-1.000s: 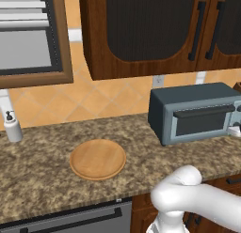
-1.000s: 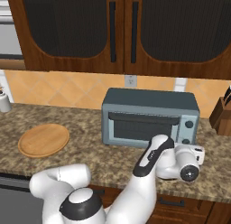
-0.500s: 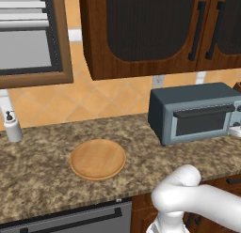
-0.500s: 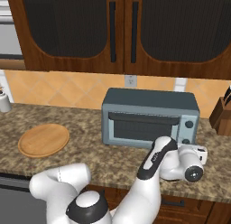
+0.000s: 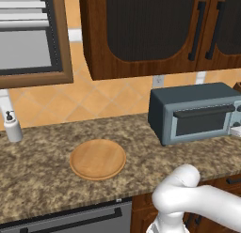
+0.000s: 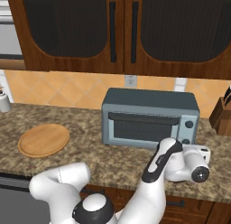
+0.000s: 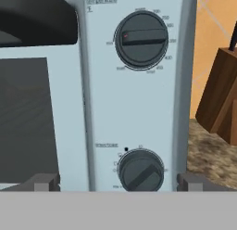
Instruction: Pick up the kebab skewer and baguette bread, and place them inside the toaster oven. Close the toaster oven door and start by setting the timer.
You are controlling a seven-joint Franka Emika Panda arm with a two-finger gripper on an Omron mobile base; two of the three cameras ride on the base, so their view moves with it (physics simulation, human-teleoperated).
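The toaster oven (image 5: 193, 112) (image 6: 149, 117) stands on the counter with its door (image 6: 142, 128) (image 5: 200, 123) shut. My gripper (image 6: 197, 151) hovers in front of the knob panel at the oven's right end. In the hand view the panel (image 7: 102, 108) is close up, with an upper knob (image 7: 141, 39) and a lower knob (image 7: 140, 171). My gripper (image 7: 118, 182) is open, its fingertips (image 7: 46, 182) standing either side of the lower knob without touching it. The door's dark handle bar (image 7: 37, 25) shows at upper left. The kebab skewer and baguette bread are out of view.
A round wooden plate (image 5: 98, 159) (image 6: 43, 139) lies bare on the granite counter, left of the oven. A wooden knife block (image 6: 222, 117) (image 7: 220, 99) stands close to the oven's right side. A soap bottle (image 5: 12, 128) sits at the far left.
My hand has edged slightly to the right in front of the oven's knob panel. The jaws stay wide and the door stays shut.
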